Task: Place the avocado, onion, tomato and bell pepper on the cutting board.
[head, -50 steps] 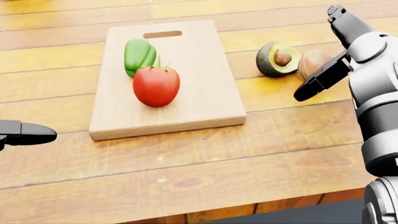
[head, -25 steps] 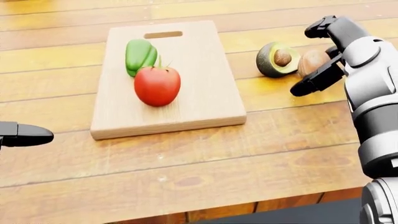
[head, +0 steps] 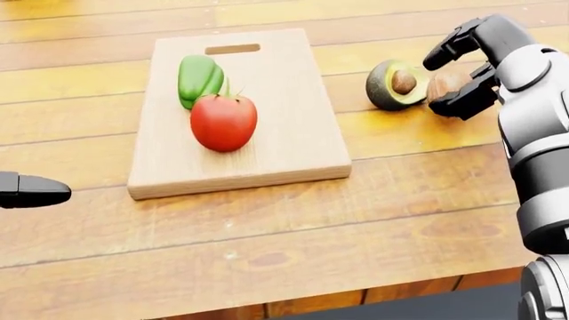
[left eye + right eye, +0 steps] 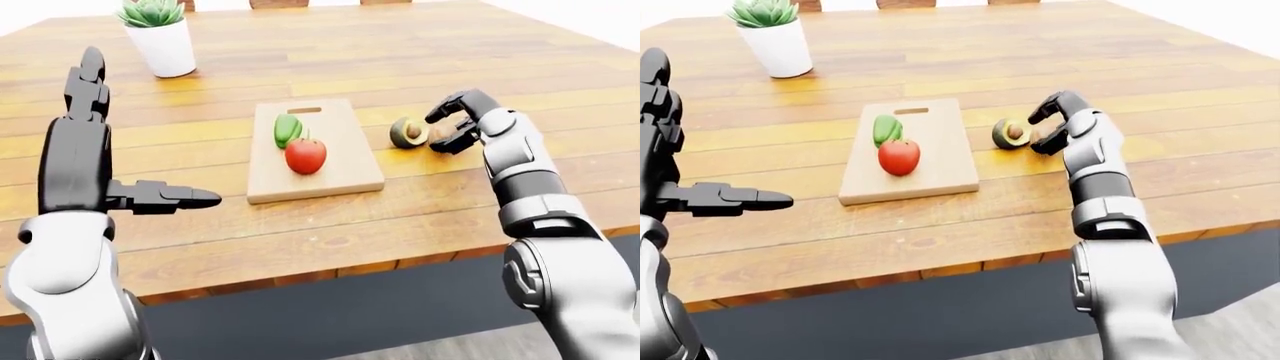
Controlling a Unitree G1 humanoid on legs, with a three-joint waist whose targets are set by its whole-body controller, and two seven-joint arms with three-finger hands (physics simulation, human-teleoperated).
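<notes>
1. Wooden table (image 3: 293, 233) carrying a pale board (image 3: 285, 127); long axis up the head view, handle slot at top.
2. Green pepper (image 3: 199, 80) and red tomato (image 3: 223, 122) on board, touching; pepper lengthwise along board.
3. Avocado (image 3: 395, 85) halved, cut face and pit up, on table right of board; brown onion (image 3: 447, 85) just beside it.
4. Right hand (image 3: 458, 70) wide, fingers standing about onion, not closed.
5. Eye views only: left hand (image 4: 110, 150) raised, fingers spread, empty; potted plant (image 4: 160, 37) at top left.

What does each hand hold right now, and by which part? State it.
Nothing is held. The right hand is open, its fingers standing about the round brown onion without closing. The left hand is open, away from everything.
</notes>
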